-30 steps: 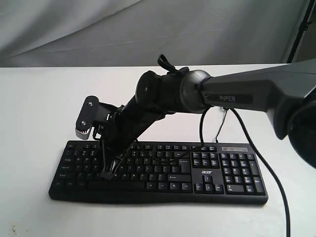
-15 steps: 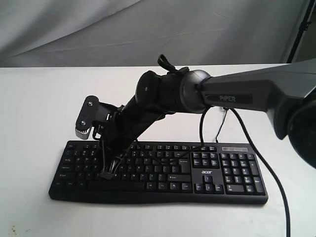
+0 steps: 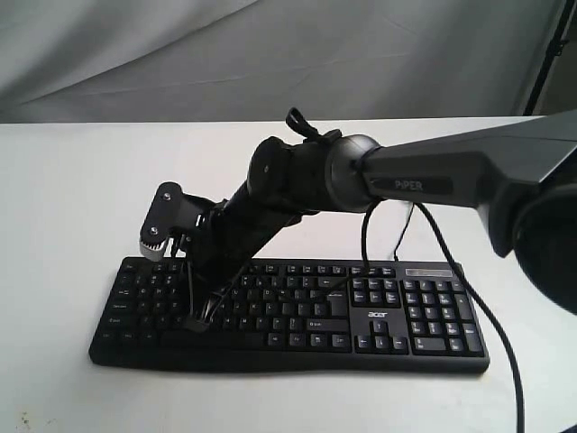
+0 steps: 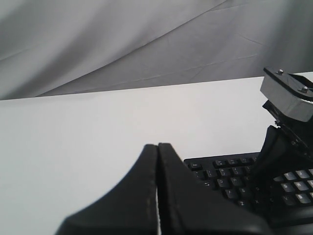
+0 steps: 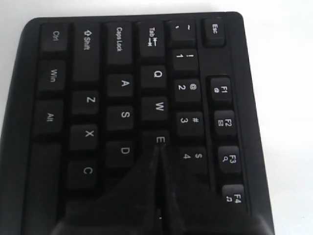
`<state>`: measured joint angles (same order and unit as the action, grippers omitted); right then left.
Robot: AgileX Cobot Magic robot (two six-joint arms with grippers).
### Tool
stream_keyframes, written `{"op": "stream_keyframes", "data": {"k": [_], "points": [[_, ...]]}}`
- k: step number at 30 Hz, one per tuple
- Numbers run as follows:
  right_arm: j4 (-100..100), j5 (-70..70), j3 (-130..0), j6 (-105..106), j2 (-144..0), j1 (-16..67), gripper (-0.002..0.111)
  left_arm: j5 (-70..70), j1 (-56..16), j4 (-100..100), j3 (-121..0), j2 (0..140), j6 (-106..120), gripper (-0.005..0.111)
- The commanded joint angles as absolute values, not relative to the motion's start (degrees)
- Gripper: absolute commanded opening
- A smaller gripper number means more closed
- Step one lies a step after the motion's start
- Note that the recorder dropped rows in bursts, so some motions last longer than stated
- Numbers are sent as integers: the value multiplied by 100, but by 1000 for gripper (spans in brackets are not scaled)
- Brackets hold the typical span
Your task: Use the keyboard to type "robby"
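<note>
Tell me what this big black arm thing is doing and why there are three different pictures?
It is a robot with two arms, and each arm ends in a pincer for pushing or grabbing things. One picture comes from a camera standing off to the side. It shows the right arm reaching across a black keyboard on a white table. The other two pictures come from small cameras on the robot's wrists, so they look along each pincer. The right pincer is closed to a point, like one finger, with its tip by the E key. The left pincer is closed too and sits off beside the keyboard's end. Neither one holds anything. The robot is meant to type the word "robby".
</note>
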<state>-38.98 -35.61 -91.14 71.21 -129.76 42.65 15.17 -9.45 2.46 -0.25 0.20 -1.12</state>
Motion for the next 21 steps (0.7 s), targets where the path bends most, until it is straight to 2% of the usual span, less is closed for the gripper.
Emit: {"op": "stream_keyframes", "data": {"k": [1, 17, 21], "points": [[-3915, -3603, -9114, 7160, -12957, 4287, 0, 1486, -982, 274, 0, 0, -128, 0], [-3398, -3821, -9087, 6788, -12489, 4138, 0, 1486, -982, 274, 0, 0, -128, 0], [-3314, -3548, -8580, 6788, -12173, 4010, 0, 1486, -982, 274, 0, 0, -128, 0]]}}
